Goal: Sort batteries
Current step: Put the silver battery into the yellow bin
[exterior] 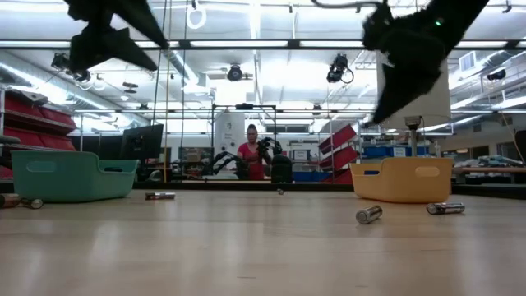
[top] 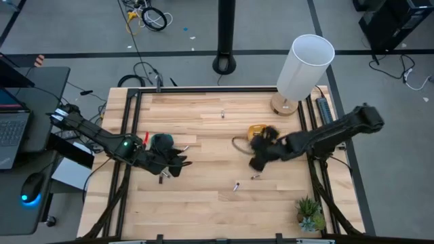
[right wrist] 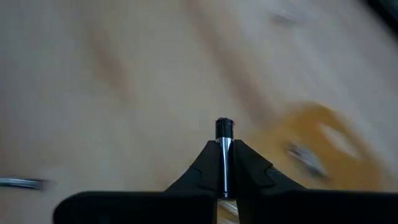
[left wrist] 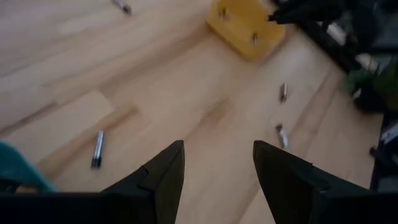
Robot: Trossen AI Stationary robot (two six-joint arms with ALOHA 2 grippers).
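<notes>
Small dark-and-silver batteries lie on their sides on the wooden table: one [top: 222, 113] toward the far edge, two [top: 237, 185] [top: 255, 176] near the middle, three [top: 161, 178] by the left arm. My left gripper [top: 178, 165] [left wrist: 217, 168] is open above the table beside the green tray [top: 163, 141], holding nothing. My right gripper [top: 258, 163] [right wrist: 224, 149] hangs in the air just near of the yellow tray [top: 256, 129] and is shut on a battery [right wrist: 224, 127]. The yellow tray [left wrist: 247, 25] holds a few batteries. My right gripper pinches a battery between its two fingertips [right wrist: 239, 158]. The battery lies along the fingers, and its dark end [right wrist: 224, 126] sticks out past their tips. It is lifted clear of the table.
A white cylinder lamp [top: 305, 68] stands at the table's far right corner and a small green plant [top: 310, 213] at the near right corner. In the low view both trays [exterior: 70, 175] [exterior: 403, 179] sit on the table with batteries [exterior: 369, 215] [exterior: 159, 196] between them; a person stands far behind.
</notes>
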